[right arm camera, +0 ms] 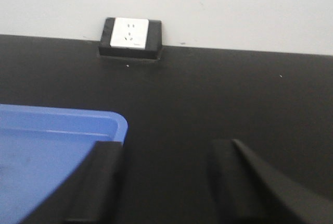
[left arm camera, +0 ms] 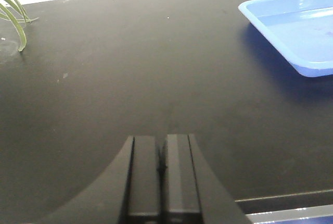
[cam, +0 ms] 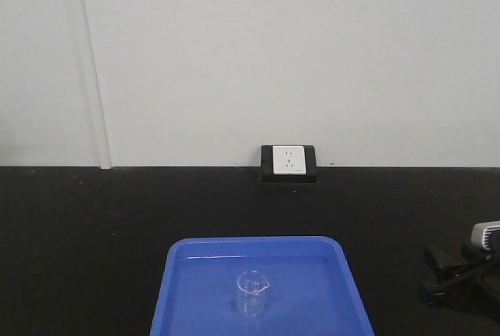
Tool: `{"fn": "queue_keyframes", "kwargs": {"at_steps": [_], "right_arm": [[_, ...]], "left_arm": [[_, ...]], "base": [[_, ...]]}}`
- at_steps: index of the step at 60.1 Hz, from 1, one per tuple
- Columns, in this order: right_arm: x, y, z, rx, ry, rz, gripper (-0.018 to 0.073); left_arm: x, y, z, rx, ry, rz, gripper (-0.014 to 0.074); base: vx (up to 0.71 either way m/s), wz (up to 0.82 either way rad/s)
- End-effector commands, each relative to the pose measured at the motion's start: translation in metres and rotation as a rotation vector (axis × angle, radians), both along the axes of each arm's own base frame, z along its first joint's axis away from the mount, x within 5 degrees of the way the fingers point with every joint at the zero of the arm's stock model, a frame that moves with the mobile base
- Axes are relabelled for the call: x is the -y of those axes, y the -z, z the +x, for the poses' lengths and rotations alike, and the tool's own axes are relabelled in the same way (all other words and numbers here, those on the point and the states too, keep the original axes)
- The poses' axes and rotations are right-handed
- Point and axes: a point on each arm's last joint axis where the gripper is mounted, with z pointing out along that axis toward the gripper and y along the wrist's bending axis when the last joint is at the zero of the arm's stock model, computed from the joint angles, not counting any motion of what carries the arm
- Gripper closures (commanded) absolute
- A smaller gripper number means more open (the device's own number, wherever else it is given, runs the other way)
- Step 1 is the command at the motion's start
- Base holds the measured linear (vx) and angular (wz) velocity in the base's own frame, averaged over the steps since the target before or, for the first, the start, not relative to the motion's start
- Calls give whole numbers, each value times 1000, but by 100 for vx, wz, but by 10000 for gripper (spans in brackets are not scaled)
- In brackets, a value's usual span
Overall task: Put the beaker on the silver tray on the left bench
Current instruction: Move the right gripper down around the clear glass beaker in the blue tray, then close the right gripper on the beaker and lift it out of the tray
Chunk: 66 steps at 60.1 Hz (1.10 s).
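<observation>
Task not begun. Beaker (cam: 252, 294) upright in blue tray (cam: 195, 273), left of right gripper (right arm camera: 166, 153), untouched. Right gripper spread wide, empty. Left gripper (left arm camera: 162, 139) closed, empty, over desk (left arm camera: 104, 78). Silver tray unseen.

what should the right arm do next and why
Probably swing the right gripper left over the blue tray toward the beaker: it is open and empty, right of the tray, and the beaker stands upright and ungrasped.

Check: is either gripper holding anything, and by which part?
Nothing is held. The left gripper is shut on nothing, the right gripper is open and empty; the small clear glass beaker stands untouched in the bright blue plastic tray.
</observation>
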Motion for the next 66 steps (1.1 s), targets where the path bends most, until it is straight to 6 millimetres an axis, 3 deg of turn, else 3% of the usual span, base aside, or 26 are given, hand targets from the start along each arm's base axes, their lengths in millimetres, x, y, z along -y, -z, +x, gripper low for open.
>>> {"fn": "queue_keyframes", "kwargs": {"at_steps": [1, 9, 18, 37, 46, 66], "right_arm": [[-5, -22, 10, 203, -40, 56, -31], [-31, -8, 19, 206, -188, 76, -97], [-81, 20, 32, 106, -449, 25, -92], [-146, 69, 59, -28, -594, 84, -60], [-164, 84, 75, -49, -617, 113, -51], [-178, 104, 110, -66, -597, 190, -27]], "left_arm": [[1, 0, 2, 62, 11, -7, 595], [1, 0, 2, 62, 11, -7, 595], [1, 0, 2, 62, 11, -7, 595], [1, 0, 2, 62, 11, -7, 595], [1, 0, 2, 62, 11, -7, 595], [1, 0, 2, 62, 11, -7, 595]], "base": [[0, 0], [0, 0], [0, 0], [0, 0], [0, 0], [0, 0]]}}
